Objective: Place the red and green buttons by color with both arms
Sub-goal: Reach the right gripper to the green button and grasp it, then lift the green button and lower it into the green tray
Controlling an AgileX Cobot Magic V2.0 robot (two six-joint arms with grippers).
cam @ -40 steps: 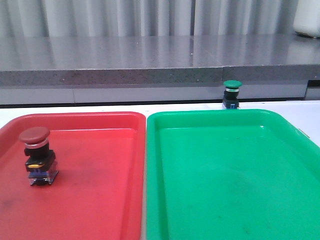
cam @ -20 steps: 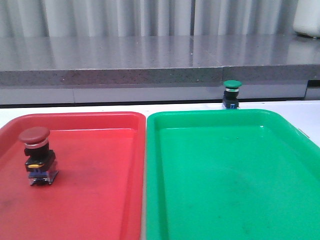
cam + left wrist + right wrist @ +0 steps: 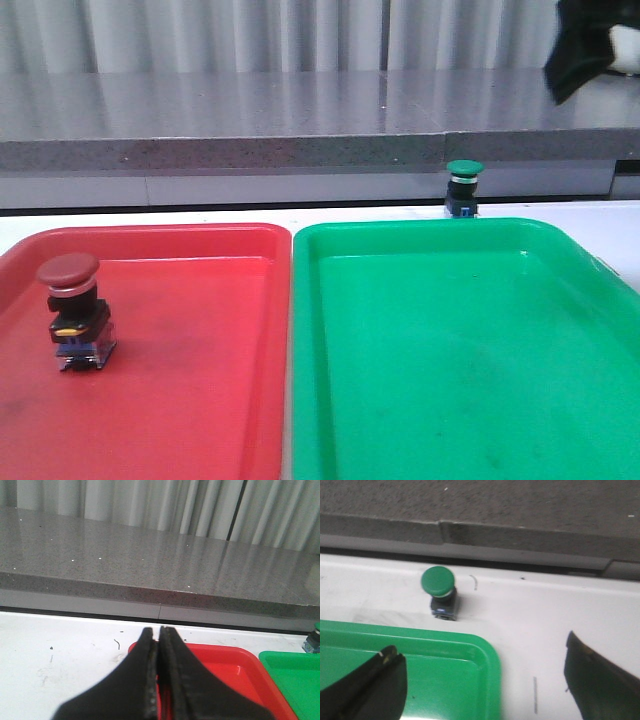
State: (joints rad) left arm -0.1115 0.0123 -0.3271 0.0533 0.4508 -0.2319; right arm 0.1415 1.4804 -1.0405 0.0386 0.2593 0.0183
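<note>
At the upper right corner of the front view, a dark part of the right arm (image 3: 580, 45) is seen high above the white table (image 3: 200, 215), and in its wrist view the right pincer (image 3: 485, 680) is shown with its two black fingers spread wide apart and nothing between them. Beyond those fingers, the green mushroom-head push-button with its black-and-blue block base (image 3: 439, 592) is found standing upright on the table, just outside the far rim of the large green plastic tray (image 3: 445, 645) and apart from it. The left pincer (image 3: 159, 680) is seen only in its own wrist view, its black fingers pressed together with nothing gripped, held over the near corner region of the large red plastic tray (image 3: 225, 665). Inside that red tray, toward its left side in the front view, the dark-red mushroom-head push-button with silver collar (image 3: 73, 310) is seen standing upright on its block base. Both trays are set side by side on the table, their long rims nearly touching.
</note>
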